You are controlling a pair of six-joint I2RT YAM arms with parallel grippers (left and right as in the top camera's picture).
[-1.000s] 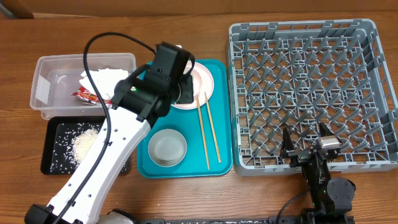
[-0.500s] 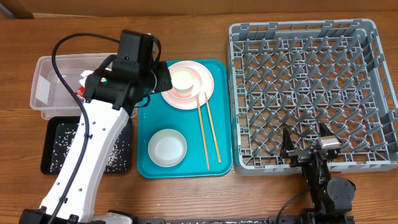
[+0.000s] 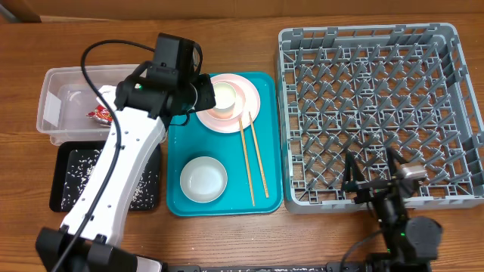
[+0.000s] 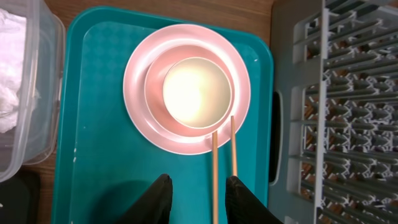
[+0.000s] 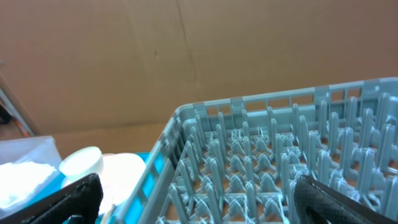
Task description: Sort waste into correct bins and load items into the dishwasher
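Left tool (image 4: 198, 200): fingers apart and empty, hanging above the teal tray (image 4: 93, 124). In the left wrist view, the pink plate (image 4: 140, 81) lies just ahead of the fingers. One pale bowl (image 4: 196, 90), stacked in a pink one, sits on it, off-centre toward the rack side. The chopsticks (image 4: 214, 174) run from the plate's near rim back between the two fingers. From this view I cannot tell whether either finger touches them.

The overhead view adds what the wrist view cuts off. A third bowl (image 3: 203, 178) stands on the tray behind the tool. The clear tub (image 3: 57, 83) to the tool's left holds the red wrapper (image 3: 98, 115), and the black tray (image 3: 68, 162) beside it carries scattered grains (image 3: 87, 170). The wrist view shows only the tub's corner, with the white napkin (image 4: 9, 93) inside.

Right tool (image 3: 373, 177): fingers spread wide and empty, at the near edge of the grey rack (image 3: 378, 98). The rack stretches ahead of it, and no dishes are seen in it. Rack, tray and bins all rest on the wooden worktop (image 3: 302, 242).
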